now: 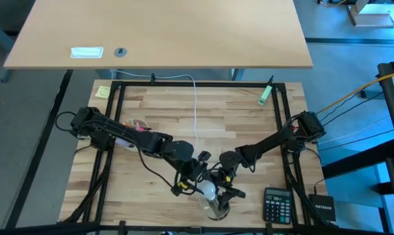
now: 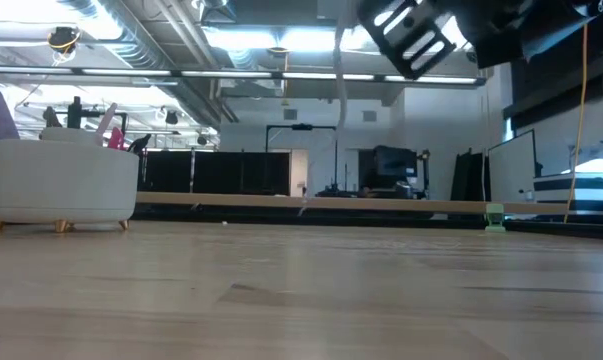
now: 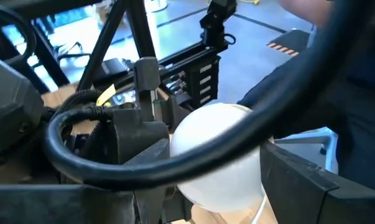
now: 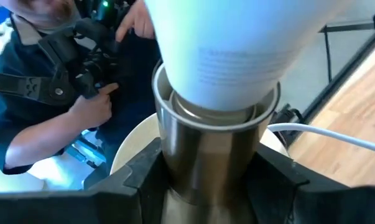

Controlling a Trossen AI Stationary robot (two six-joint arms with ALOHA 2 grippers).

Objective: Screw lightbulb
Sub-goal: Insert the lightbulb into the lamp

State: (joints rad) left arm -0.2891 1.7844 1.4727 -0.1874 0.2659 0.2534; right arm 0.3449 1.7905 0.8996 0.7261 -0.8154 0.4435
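Observation:
The white frosted lightbulb (image 1: 210, 190) hangs over the table's near middle, with my left gripper (image 1: 200, 183) shut on it. The bulb's neck (image 4: 231, 68) sits in the mouth of the silvery socket (image 4: 206, 155), and my right gripper (image 1: 227, 193) is shut on that socket. The socket's round disc (image 1: 217, 209) shows just nearer than the bulb. Its thin white cord (image 1: 196, 111) runs off toward the far edge. In the low view only the cord (image 2: 339, 60) and part of an arm (image 2: 413, 35) show near the top, with nothing standing on the wood below them. My left gripper pinches the bulb's round globe (image 3: 203, 171) between its two fingers (image 3: 299, 177), one on each side. It comes from the table's left, slanting down; a black cable crosses in front of the hold. The bulb is clear of the table. My right gripper pinches the socket's silver cylinder wall (image 4: 203, 168) between its two fingers (image 4: 134, 183), below the rim. It comes almost level from the table's right, fingers lying across the cylinder. The socket is lifted, its open mouth (image 4: 175, 106) around the bulb's neck.
A black calculator (image 1: 277, 205) and a black box (image 1: 324, 209) lie at the near right. A green marker (image 1: 266, 94) lies far right, a yellow note (image 1: 103, 91) far left, and a white container (image 2: 61, 185) stands at the left. A person (image 4: 50, 93) is at the table's near side.

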